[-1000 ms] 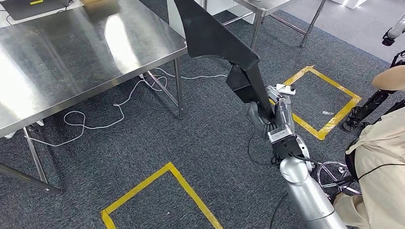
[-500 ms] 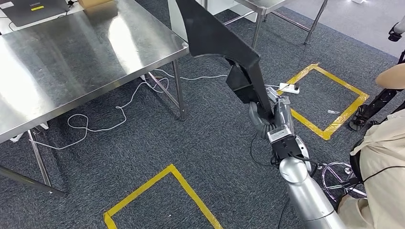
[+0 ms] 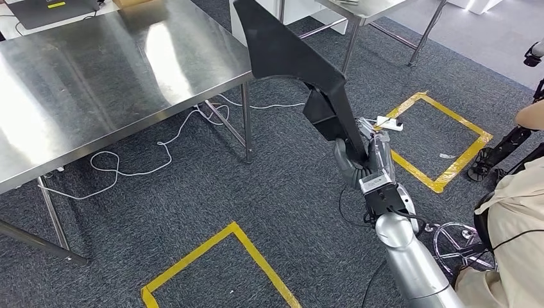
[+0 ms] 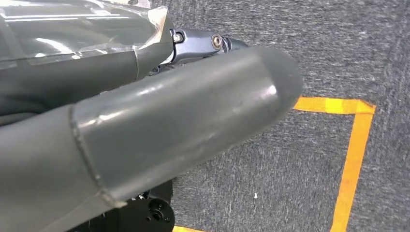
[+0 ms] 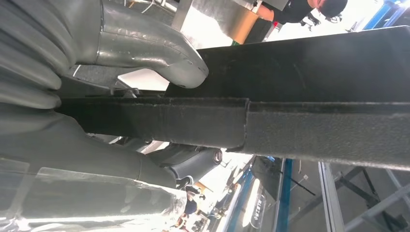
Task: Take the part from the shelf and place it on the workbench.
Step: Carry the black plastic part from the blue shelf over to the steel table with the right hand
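The part point(image 3: 289, 54) is a long black angled panel, wide at the top and narrowing to a stem. My right hand point(image 3: 362, 160) grips the stem's lower end and holds the panel upright above the carpet, to the right of the steel workbench point(image 3: 96, 70). The panel's top reaches about level with the workbench's far right corner without touching it. In the right wrist view the grey thumb point(image 5: 145, 48) presses on the black part point(image 5: 314, 96), with the fingers wrapped under it. My left hand point(image 4: 169, 121) hangs over the carpet, thumb stretched out, holding nothing.
A white cable point(image 3: 147, 160) loops on the carpet under the workbench by its leg point(image 3: 247, 125). Yellow tape squares point(image 3: 442, 138) point(image 3: 212, 256) mark the floor. A power strip point(image 3: 388, 122) lies beyond my right hand. A person in beige point(image 3: 513, 237) stands at the right. A second table point(image 3: 359, 9) stands behind.
The whole picture has shifted slightly, so the camera moved. My right hand keeps the same hold on the part, which stays upright.
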